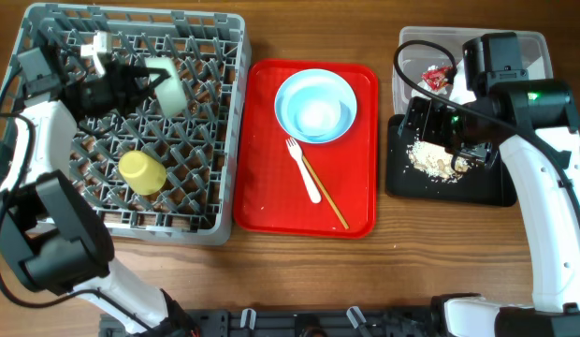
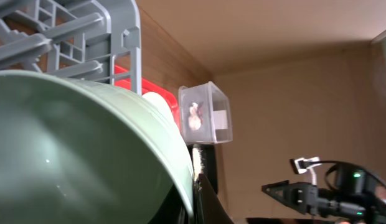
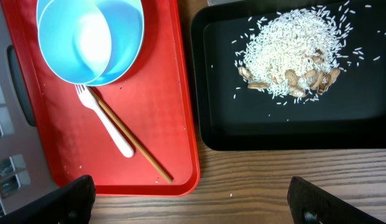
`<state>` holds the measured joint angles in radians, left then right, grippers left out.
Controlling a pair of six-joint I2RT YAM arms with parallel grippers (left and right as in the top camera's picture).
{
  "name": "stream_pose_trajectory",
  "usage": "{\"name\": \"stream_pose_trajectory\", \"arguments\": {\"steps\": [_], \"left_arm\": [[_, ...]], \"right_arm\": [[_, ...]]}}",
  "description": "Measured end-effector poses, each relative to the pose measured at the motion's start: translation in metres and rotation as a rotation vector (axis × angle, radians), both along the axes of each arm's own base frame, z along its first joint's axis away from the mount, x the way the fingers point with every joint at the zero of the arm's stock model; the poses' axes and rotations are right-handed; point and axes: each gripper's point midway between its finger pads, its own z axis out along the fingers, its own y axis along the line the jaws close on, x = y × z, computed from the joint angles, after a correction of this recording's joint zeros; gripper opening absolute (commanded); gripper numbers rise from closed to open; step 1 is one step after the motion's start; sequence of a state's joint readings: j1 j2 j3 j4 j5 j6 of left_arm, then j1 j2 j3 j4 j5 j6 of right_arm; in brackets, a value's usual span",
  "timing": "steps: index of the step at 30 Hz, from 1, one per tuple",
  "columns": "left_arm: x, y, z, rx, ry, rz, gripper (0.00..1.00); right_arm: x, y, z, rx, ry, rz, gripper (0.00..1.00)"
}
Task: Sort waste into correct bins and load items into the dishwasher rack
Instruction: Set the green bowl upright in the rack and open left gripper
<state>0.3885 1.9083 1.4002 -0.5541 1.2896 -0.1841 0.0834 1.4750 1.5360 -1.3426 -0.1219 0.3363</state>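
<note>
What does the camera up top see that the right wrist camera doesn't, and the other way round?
Only overhead: the yellow cup, the pale green bowl, and the clear tub holding the red-and-white wrapper.
Only right wrist: up close, the food scraps show as rice grains and peanuts.
Both: the red tray with the blue bowl, white fork and single chopstick, the black tray, and an edge of the grey rack.

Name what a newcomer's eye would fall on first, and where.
The red tray at centre stands out, carrying a pale blue bowl. At left, the left gripper holds a pale green bowl in the grey rack; at right, rice and peanuts lie heaped in a black tray.
</note>
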Motion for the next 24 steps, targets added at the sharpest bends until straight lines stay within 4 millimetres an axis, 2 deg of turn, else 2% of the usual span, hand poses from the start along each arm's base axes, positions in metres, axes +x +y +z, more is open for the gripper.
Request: {"name": "stream_pose_trajectory", "arguments": {"steps": [8, 10, 12, 14, 17, 19, 20, 24], "left_arm": [[-0.001, 0.015, -0.009, -0.076, 0.018, 0.009, 0.04], [-0.001, 0.019, -0.009, -0.079, 0.019, 0.017, 0.07], [-0.001, 0.024, -0.010, -0.078, 0.023, 0.031, 0.18], [-0.003, 0.034, -0.014, -0.071, 0.050, 0.060, 0.24], [-0.008, 0.051, -0.024, -0.050, 0.106, 0.119, 0.39], [-0.012, 0.064, -0.032, -0.039, 0.161, 0.164, 0.57], [-0.016, 0.075, -0.037, -0.020, 0.184, 0.197, 0.61], [-0.024, 0.097, -0.050, 0.014, 0.252, 0.267, 0.70]], "right_arm": [[-0.001, 0.000, 0.000, 0.000, 0.006, 0.000, 1.00], [-0.001, 0.000, 0.000, 0.000, 0.006, 0.000, 1.00], [-0.002, 0.000, 0.000, -0.001, 0.006, 0.000, 1.00], [-0.002, 0.000, 0.000, -0.001, 0.007, 0.000, 1.00], [-0.002, 0.000, 0.000, -0.001, 0.007, 0.000, 1.00], [-0.002, 0.000, 0.000, -0.001, 0.007, 0.000, 1.00], [-0.002, 0.000, 0.000, -0.001, 0.007, 0.000, 1.00], [-0.002, 0.000, 0.000, -0.001, 0.007, 0.000, 1.00]]}}
